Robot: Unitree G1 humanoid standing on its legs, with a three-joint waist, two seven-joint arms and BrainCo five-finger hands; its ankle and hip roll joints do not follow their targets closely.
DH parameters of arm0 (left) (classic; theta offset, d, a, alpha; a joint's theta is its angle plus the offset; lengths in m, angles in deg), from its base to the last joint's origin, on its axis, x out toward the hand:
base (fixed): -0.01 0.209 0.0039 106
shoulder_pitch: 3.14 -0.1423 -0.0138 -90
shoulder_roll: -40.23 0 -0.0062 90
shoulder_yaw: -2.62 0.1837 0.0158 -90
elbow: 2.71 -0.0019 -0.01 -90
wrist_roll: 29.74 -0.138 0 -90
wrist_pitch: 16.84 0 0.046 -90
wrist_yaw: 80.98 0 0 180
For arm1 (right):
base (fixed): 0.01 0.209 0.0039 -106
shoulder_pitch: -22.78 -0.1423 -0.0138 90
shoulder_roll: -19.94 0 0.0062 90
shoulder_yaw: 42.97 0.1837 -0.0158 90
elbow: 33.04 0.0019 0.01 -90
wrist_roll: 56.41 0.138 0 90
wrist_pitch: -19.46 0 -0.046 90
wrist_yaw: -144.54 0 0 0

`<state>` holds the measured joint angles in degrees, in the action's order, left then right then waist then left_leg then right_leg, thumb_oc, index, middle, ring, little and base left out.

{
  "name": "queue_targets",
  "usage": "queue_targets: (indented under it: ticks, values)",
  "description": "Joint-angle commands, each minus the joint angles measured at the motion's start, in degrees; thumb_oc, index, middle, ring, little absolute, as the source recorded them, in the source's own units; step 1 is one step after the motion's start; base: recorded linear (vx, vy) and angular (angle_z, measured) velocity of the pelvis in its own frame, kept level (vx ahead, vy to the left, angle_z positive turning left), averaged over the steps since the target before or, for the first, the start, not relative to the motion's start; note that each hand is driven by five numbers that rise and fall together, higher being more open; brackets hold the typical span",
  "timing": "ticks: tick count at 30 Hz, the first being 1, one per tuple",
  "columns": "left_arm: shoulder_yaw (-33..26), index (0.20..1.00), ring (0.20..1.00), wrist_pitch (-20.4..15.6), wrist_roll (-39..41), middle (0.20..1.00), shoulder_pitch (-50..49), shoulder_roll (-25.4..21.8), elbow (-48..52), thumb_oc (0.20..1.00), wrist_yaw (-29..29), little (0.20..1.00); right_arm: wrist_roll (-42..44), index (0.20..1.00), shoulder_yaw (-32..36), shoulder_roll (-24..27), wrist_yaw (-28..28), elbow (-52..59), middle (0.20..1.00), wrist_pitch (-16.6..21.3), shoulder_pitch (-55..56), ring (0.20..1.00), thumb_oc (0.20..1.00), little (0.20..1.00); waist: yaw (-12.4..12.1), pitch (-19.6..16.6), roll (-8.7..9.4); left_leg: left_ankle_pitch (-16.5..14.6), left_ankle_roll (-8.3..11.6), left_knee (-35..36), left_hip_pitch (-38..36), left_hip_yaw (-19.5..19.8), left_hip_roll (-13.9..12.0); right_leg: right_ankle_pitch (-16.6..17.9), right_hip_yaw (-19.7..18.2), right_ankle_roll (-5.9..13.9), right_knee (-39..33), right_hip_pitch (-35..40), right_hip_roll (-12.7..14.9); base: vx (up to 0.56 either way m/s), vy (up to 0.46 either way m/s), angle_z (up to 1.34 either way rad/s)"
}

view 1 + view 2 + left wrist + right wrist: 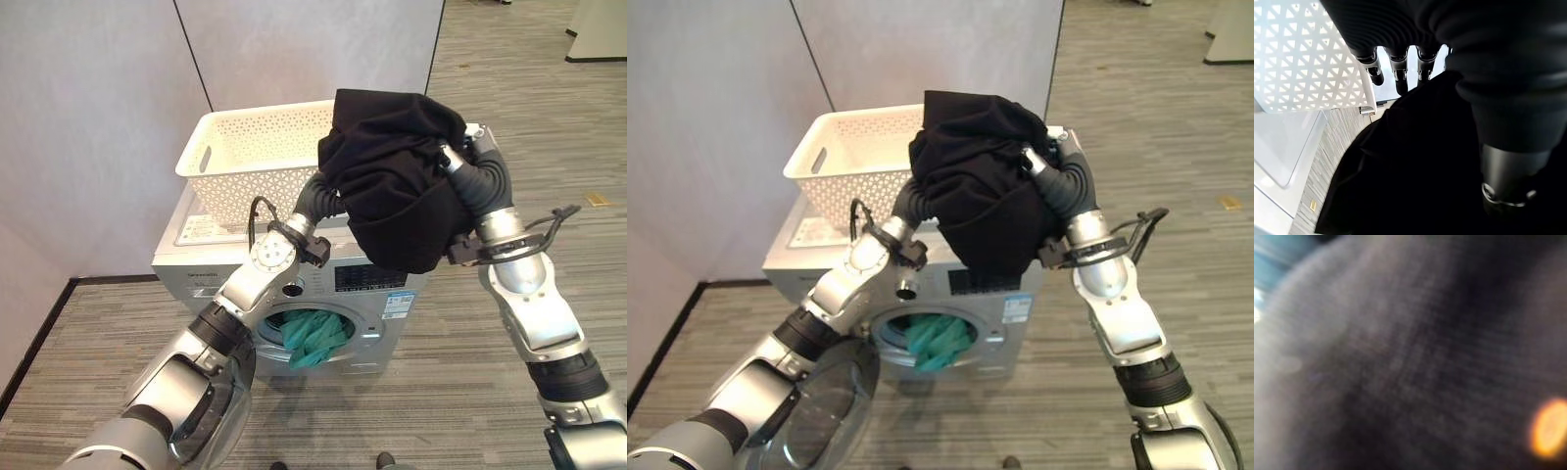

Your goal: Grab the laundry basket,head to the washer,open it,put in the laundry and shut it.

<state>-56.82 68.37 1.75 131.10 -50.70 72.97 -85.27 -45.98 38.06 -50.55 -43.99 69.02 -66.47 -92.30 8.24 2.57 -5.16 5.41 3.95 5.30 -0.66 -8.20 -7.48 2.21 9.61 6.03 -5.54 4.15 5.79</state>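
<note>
We see the washer point(382, 284) standing against the grey partition wall point(88, 117), its round door point(818, 411) swung open toward the left side and its drum mouth facing us. Grey striped floor point(460, 372) spreads wide in front of it and off to the right, so there's open room there. On the washer's top, toward its left and back edges, sits the white lattice laundry basket point(245, 157), upright, its right rim hidden behind cloth. Over the right half of the top hangs a big bundle of black laundry point(397, 181), crumpled and matte, lifted clear above the basket rim and drooping down past the washer's front edge, covering part of the control panel. Teal laundry point(313, 336) spills out of the drum mouth over its lower lip. Our left hand point(1396, 73) lies against the black cloth, fingers pointing straight, nothing clenched. Our right hand point(460, 155) is buried in the bundle's upper right; it's closed on the cloth.
</note>
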Motion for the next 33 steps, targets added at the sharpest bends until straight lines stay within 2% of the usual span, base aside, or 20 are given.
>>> queue_targets:
  ticks: [1, 7, 11, 12, 13, 16, 19, 33]
  values:
    - [0.9, 1.0, 1.0, -3.1, 0.7, 1.0, 6.5, 1.4, -2.3, 1.0, 0.1, 1.0, 0.4, 0.2, 1.1, -1.6, -0.6, -1.5, 0.2, 2.3, -7.3, 0.2, 0.2, 0.2, -0.9, -2.3, 2.78, -4.8, 2.14, -0.3, -3.0, 2.8, -2.1, -7.5, 1.0, -0.42, 0.9, 1.8, -1.2, 0.0, 0.0, 0.0]
    - [0.4, 1.0, 1.0, -3.0, 1.0, 1.0, 6.3, -0.1, -1.2, 1.0, 0.6, 1.0, 0.5, 0.2, 1.9, -0.8, 0.0, -1.5, 0.2, 2.1, -7.0, 0.2, 0.2, 0.2, -1.2, -2.4, 2.79, -5.0, 2.2, -0.3, -3.0, 3.0, -2.2, -7.5, 1.3, -0.27, 0.7, 1.7, -1.2, 0.01, 0.003, 0.0]
    - [0.5, 1.0, 1.0, -2.8, -2.7, 1.0, 7.6, -2.8, 0.2, 1.0, 0.4, 1.0, 0.6, 0.2, 3.7, 0.6, -0.1, -1.5, 0.2, 2.2, -6.4, 0.2, 0.2, 0.2, -1.6, -2.6, 2.96, -5.0, 2.33, -0.3, -2.5, 3.5, -2.2, -7.4, 1.8, -0.14, 0.6, 1.5, -1.3, 0.01, 0.004, 0.07]
    - [1.0, 1.0, 1.0, -2.8, -7.8, 1.0, 9.1, -4.5, 0.8, 1.0, 0.2, 1.0, 0.4, 0.2, 4.4, 1.5, -0.1, -1.5, 0.2, 2.3, -6.2, 0.2, 0.2, 0.2, -1.9, -2.7, 3.06, -4.9, 2.37, -0.3, -2.2, 3.7, -2.2, -7.5, 1.9, -0.1, 0.6, 1.4, -1.4, 0.0, -0.001, 0.14]
    - [1.1, 1.0, 1.0, -2.7, -7.9, 1.0, 9.2, -4.5, 0.8, 1.0, 0.2, 1.0, 0.4, 0.2, 4.5, 1.5, -0.1, -1.6, 0.2, 2.3, -6.3, 0.2, 0.2, 0.2, -1.9, -2.7, 3.08, -4.9, 2.37, -0.3, -2.1, 3.7, -2.2, -7.5, 1.9, -0.1, 0.6, 1.3, -1.4, 0.0, -0.001, 0.12]
    - [3.1, 1.0, 1.0, -2.7, -17.0, 1.0, 13.2, -6.6, 1.8, 1.0, -0.1, 1.0, 0.2, 0.2, 5.2, 3.0, -0.1, -2.3, 0.2, 2.6, -7.2, 0.2, 0.2, 0.2, -2.3, -2.9, 3.35, -5.0, 2.53, -0.3, -1.8, 3.8, -2.3, -7.6, 2.2, 0.13, 0.6, 1.1, -1.5, 0.0, -0.003, 0.05]
    - [4.4, 1.0, 1.0, -2.6, -20.7, 1.0, 15.7, -6.1, 1.2, 1.0, -0.7, 1.0, 0.2, 0.2, 4.6, 3.6, -0.3, -2.8, 0.2, 2.6, -8.4, 0.2, 0.2, 0.2, -2.4, -3.0, 3.39, -5.1, 2.6, -0.3, -1.8, 3.8, -2.4, -7.7, 2.3, 0.24, 0.5, 1.0, -1.5, 0.0, -0.007, 0.07]
    - [3.5, 1.0, 1.0, -1.4, -24.0, 1.0, 16.7, -2.7, -0.8, 1.0, -2.9, 1.0, -0.1, 0.2, 4.6, 2.9, -1.7, -3.8, 0.2, 2.2, -8.7, 0.2, 0.2, 0.2, -2.7, -2.7, 3.35, -5.2, 2.62, -0.3, -1.8, 4.1, -2.2, -8.0, 2.5, 0.12, 0.5, 1.3, -1.6, 0.0, 0.0, 0.0]
